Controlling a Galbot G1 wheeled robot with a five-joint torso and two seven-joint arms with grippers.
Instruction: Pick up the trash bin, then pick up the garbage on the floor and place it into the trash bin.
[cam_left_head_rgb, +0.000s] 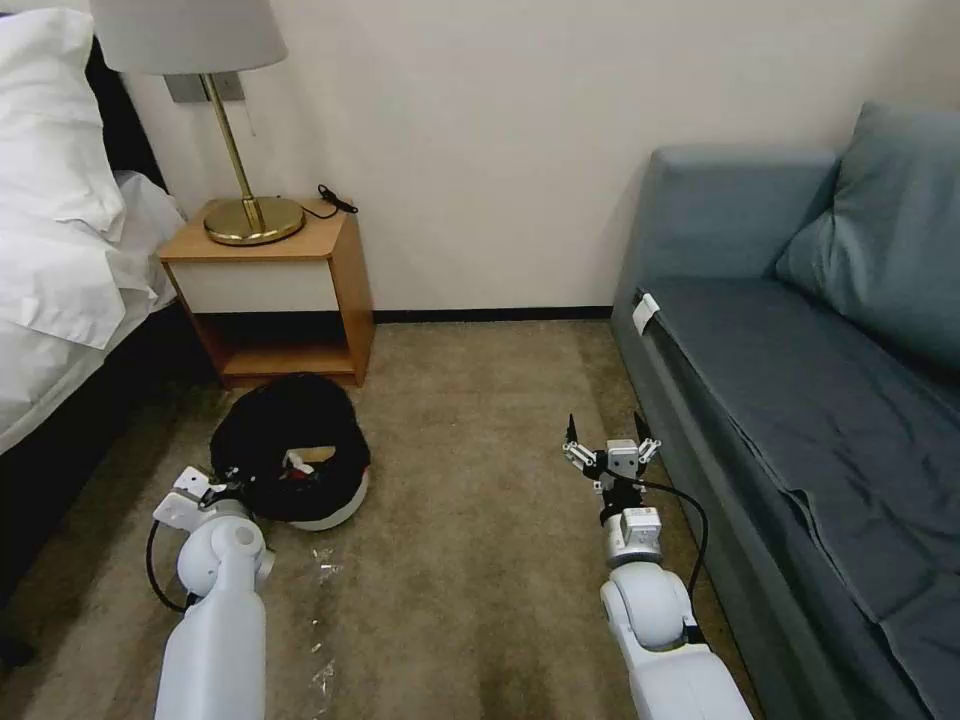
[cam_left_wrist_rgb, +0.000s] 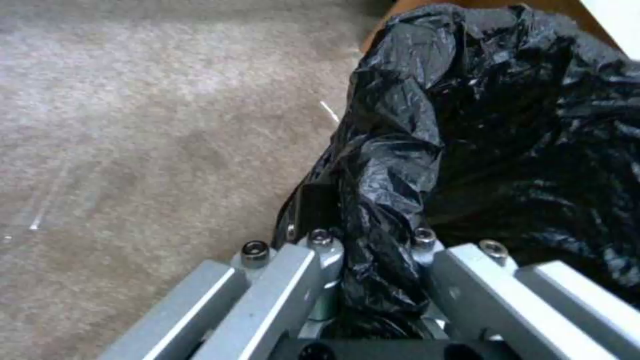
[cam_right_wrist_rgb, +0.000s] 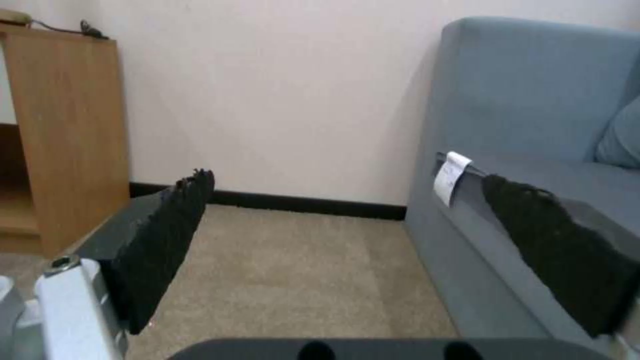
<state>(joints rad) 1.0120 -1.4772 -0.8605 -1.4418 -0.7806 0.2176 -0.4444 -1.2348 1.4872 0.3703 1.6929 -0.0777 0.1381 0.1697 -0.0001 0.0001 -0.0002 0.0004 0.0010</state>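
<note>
Room: a bedroom corner with a beige carpet (cam_left_head_rgb: 480, 500) and a cream wall (cam_left_head_rgb: 480, 140) edged by a dark baseboard.

Furniture, by clock position in the head view: a bed with white linen (cam_left_head_rgb: 60, 230) at 9 to 10 o'clock; a wooden nightstand (cam_left_head_rgb: 275, 295) at 11 o'clock, carrying a brass lamp (cam_left_head_rgb: 235, 150) and a black cable on its top; a grey-blue sofa (cam_left_head_rgb: 800, 380) with a cushion from 1 to 4 o'clock, a white tag on its front edge.

Trash bin (cam_left_head_rgb: 295, 455): round, white body, black bag liner puffed over the rim. It stood on the carpet just in front of the nightstand, at about 8 o'clock from the picture's centre. Inside its mouth, tan and red-and-white pieces of garbage (cam_left_head_rgb: 305, 462) were visible.

Left gripper (cam_left_head_rgb: 222, 485): at the bin's 8 o'clock rim. In the left wrist view the fingers (cam_left_wrist_rgb: 313, 260) were closed onto a fold of the black liner at the rim, the plastic bunched between them.

Right gripper (cam_left_head_rgb: 608, 440): held above bare carpet at 5 o'clock, beside the sofa front, well apart from the bin. Its black-padded fingers (cam_right_wrist_rgb: 167, 235) were spread wide with nothing between them.

Carpet, minor items: small pale flecks (cam_left_head_rgb: 325, 565) lay near the left arm, at 7 o'clock.
</note>
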